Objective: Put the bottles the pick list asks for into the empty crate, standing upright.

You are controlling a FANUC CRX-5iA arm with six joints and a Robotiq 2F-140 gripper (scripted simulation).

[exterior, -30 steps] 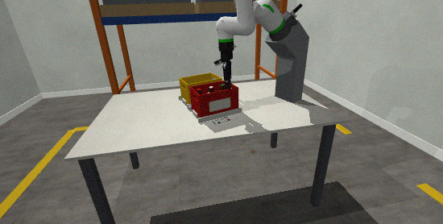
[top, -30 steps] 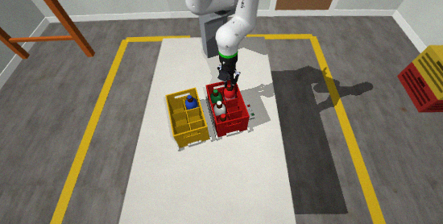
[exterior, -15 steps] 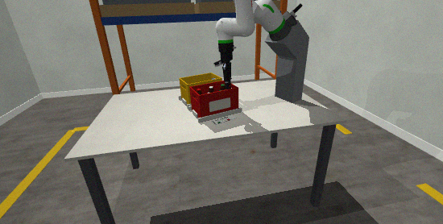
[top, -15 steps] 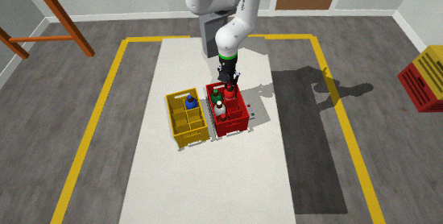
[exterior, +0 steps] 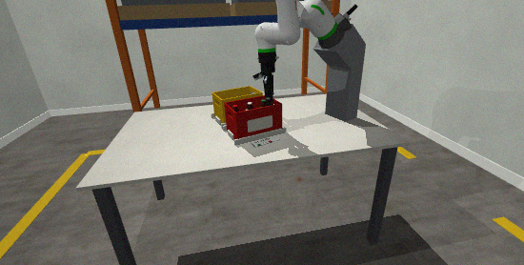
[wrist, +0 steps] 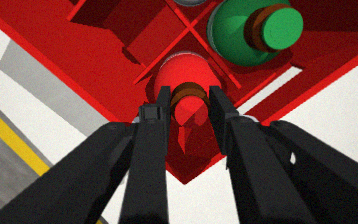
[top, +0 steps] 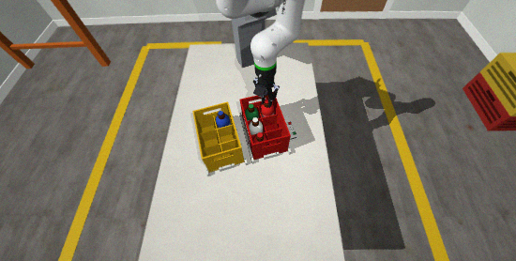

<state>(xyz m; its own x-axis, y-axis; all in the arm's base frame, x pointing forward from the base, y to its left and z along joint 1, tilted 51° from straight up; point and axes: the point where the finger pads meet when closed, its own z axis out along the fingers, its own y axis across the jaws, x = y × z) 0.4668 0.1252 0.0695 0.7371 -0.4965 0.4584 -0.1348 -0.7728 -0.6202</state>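
Two narrowly parted fingers of the gripper [top: 268, 101] [exterior: 269, 100] [wrist: 190, 97] clasp the red bottle [top: 267, 110] [wrist: 187, 75] by its neck, in the red crate's [top: 271, 148] [exterior: 238, 124] [wrist: 80, 65] corner compartment, tight against close walls. The green bottle [top: 251, 112] [wrist: 252, 32] stands just beside; below, the pale table [top: 235, 205] [exterior: 167, 151] spreads across grey floor [top: 108, 214] [exterior: 238, 208].

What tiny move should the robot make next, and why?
Probably ease straight down until the red-capped bottle rests on its base. The tool is shut around its neck, and it is lined up within a compartment of the red crate; whether its base touches bottom is hidden.
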